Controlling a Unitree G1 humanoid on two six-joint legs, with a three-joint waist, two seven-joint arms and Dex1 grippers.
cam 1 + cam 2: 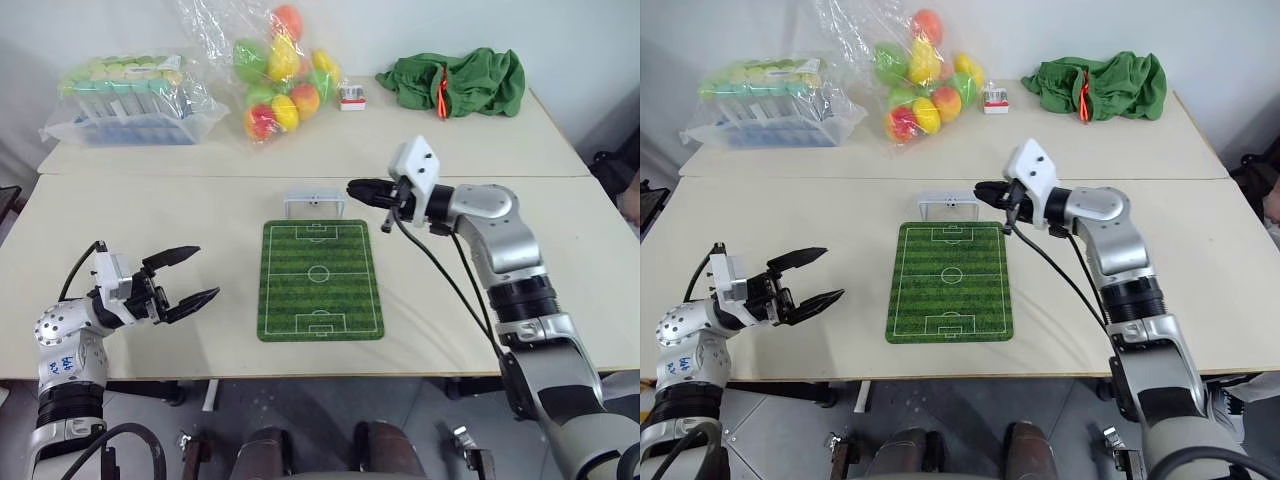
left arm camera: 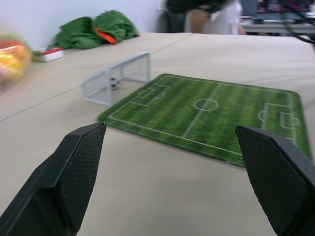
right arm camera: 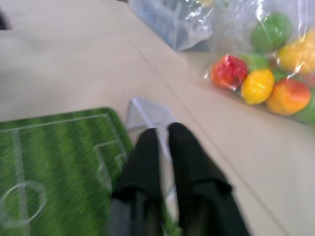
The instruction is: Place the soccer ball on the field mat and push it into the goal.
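Inside the goal (image 2: 117, 78), at the field mat's (image 1: 320, 280) twelve o'clock: soccer ball (image 2: 113, 82).
Tiny, light, rolls easily; pinch its sides. Left gripper (image 1: 186, 280) spread empty; right gripper (image 3: 162, 142) nearly together, empty.

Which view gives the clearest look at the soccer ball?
The left wrist view: the soccer ball sits inside the goal, seen through its open front. In the eye views it is a faint speck in the goal, hard to confirm. In the right wrist view I cannot make it out.

A lab-like test room: two plain pale tables (image 1: 200, 215) pushed together against a bare wall (image 1: 120, 25).
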